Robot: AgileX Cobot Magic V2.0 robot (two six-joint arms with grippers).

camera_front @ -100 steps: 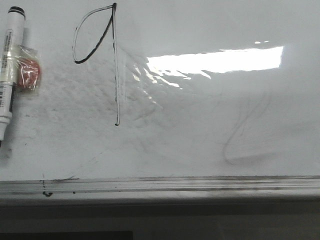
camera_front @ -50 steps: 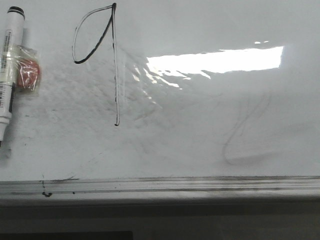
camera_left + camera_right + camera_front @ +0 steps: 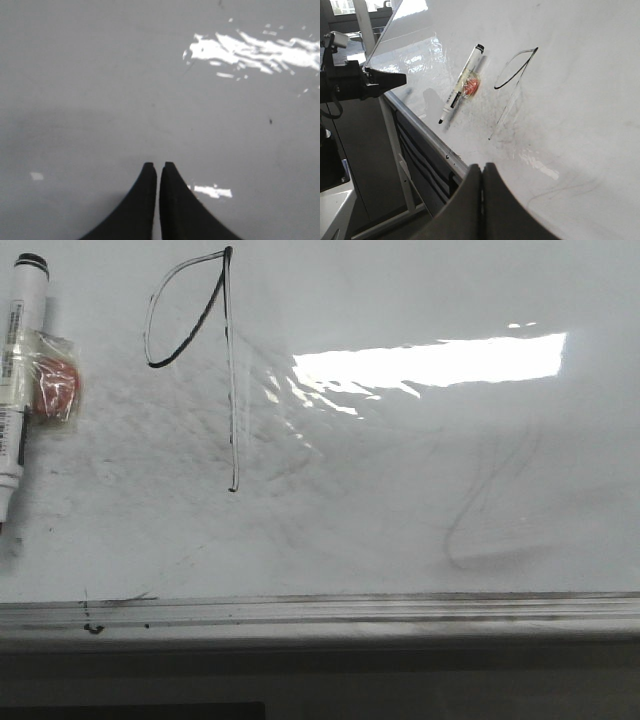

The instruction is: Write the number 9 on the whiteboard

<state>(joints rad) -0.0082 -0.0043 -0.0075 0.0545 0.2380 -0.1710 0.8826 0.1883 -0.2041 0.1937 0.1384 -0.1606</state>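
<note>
Front camera faces the whiteboard (image 3: pixel 420 520) squarely at close range, its lower ledge crossing the bottom of the frame. Left wrist camera looks over the left gripper (image 3: pixel 159 165) onto bare board surface, very near. Right wrist camera stands further back, viewing obliquely along the board past the right gripper (image 3: pixel 482 166). Front and right wrist views share the marker (image 3: pixel 18 380) and the number 9 (image 3: pixel 231 370).

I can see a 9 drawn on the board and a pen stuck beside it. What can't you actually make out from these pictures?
- Pen: label print too small to read in the front view; its tip is cut off by the picture's left edge.
- Red thing taped to the pen: blurred under the clear wrap, so what it is stays unclear.
- Left hand: its view shows only plain grey surface and glare.
- Board: upper part cut off in the front view.
</note>
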